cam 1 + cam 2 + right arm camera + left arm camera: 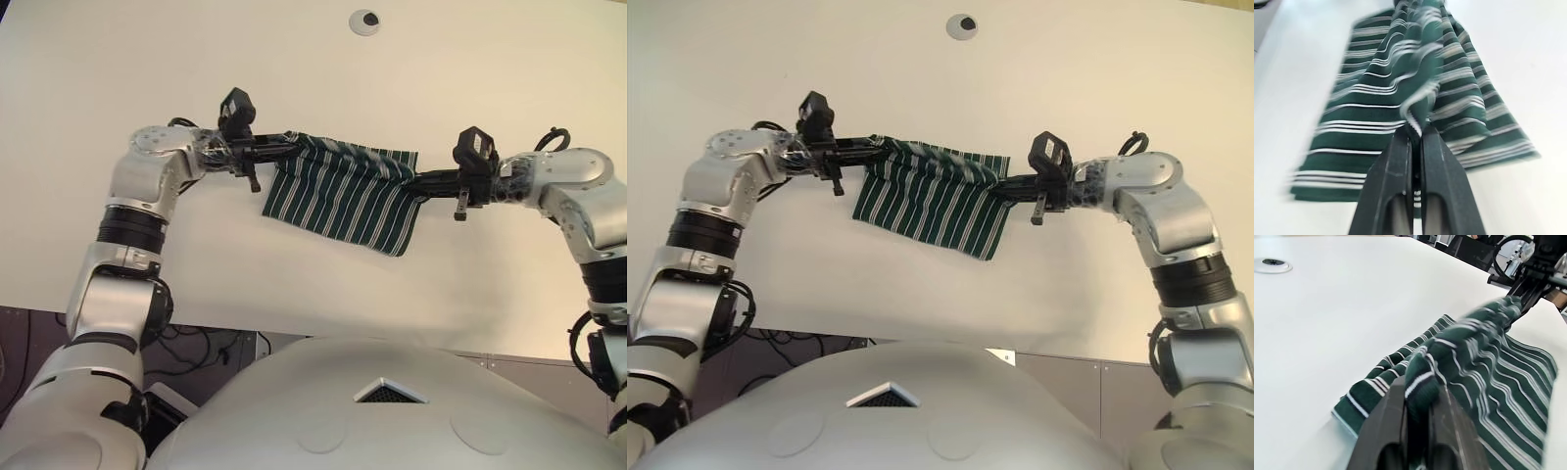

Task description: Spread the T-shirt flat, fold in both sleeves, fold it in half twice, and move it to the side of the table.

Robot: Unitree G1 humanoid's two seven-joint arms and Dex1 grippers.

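While the left gripper (292, 146) and right gripper (413, 179) each stay-free pinch an end of the shirt's (343, 201) raised ridge, its rest trailing on the table (490, 78) mid-surface, they should travel together, ridge taut, preserving folds.

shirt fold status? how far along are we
Looks done: the dark green white-striped cotton T-shirt is a compact rectangle with no sleeves sticking out, so spreading and sleeve folds seem past. In hand: left claw and right claw each pinch one end of a ridge across its middle over the white table. Left: any remaining half fold, then moving it to the table's side.
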